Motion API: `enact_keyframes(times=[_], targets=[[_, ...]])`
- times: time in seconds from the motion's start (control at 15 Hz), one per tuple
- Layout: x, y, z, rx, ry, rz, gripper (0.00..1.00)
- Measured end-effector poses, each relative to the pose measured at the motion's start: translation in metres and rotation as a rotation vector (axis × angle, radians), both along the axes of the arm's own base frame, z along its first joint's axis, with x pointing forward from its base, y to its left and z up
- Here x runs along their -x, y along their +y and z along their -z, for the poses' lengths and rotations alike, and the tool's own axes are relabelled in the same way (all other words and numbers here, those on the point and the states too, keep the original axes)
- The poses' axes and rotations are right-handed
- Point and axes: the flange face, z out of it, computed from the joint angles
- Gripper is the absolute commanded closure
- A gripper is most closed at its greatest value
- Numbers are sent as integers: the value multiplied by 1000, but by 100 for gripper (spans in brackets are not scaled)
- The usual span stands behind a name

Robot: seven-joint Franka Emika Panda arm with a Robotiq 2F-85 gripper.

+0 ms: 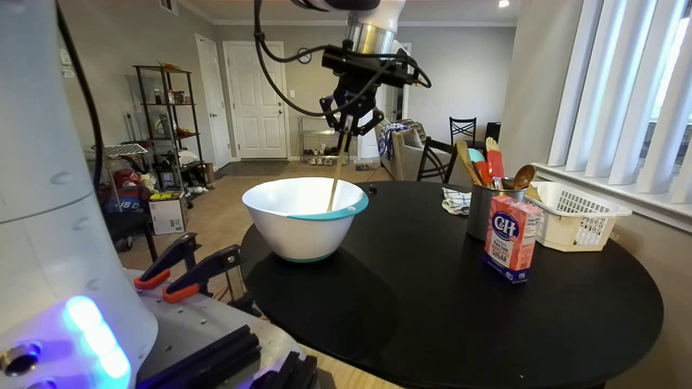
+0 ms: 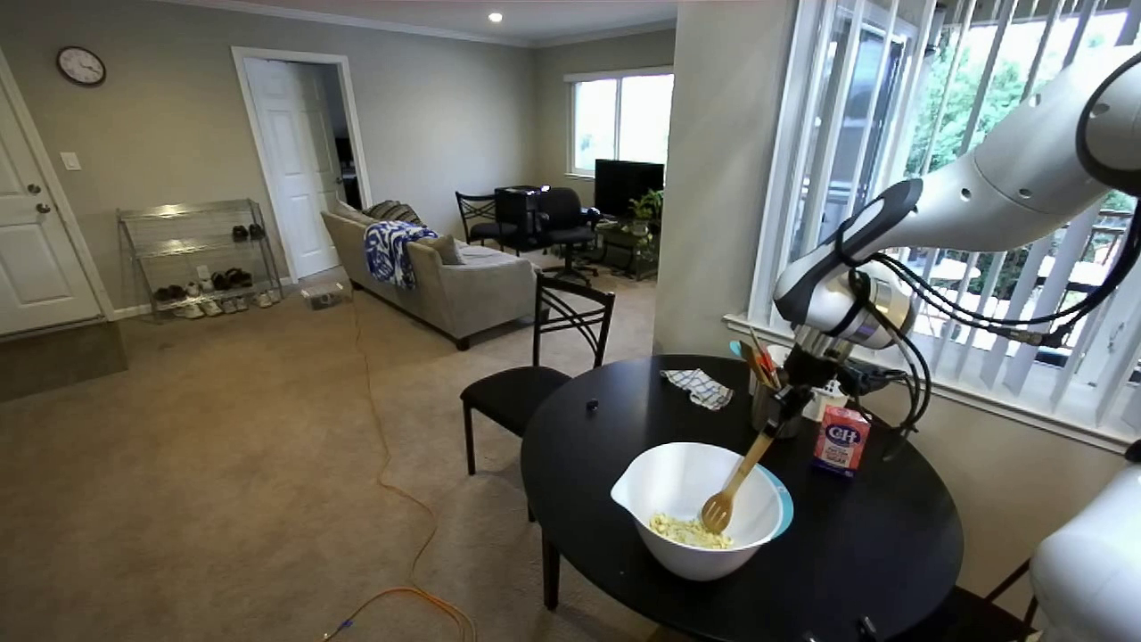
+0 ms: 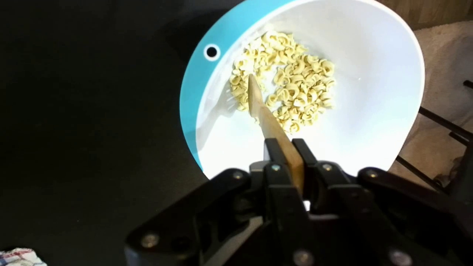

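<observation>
- End effector (image 3: 288,151) pinches the slotted wooden spoon (image 3: 273,125); a slack grip could let it twist!
- Tip's inside the white, turquoise-rimmed plastic bowl (image 1: 294,229), nine o'clock in the wrist view; sweeping hard could fling pale-yellow curled pasta (image 3: 299,88).
- Bowl's near the round black counter's (image 1: 454,313) edge, three o'clock there; shoving might topple it.

Daylight bleaches the far window (image 2: 621,125); 1 ceiling light (image 2: 496,17) glows; the bowl (image 3: 362,122) glares against the near-black counter (image 3: 92,118).
</observation>
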Motion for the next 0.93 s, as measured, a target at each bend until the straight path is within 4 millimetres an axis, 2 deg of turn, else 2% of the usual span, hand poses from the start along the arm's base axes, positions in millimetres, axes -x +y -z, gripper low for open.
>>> enact_keyframes(times=[0.4, 0.47, 0.73, 0.93], targets=[[-1, 0, 0, -2, 2, -1, 88], [-1, 0, 0, -2, 2, -2, 97], [-3, 0, -1, 60, 20, -41, 97], [-12, 19, -9, 190, 50, -87, 97]])
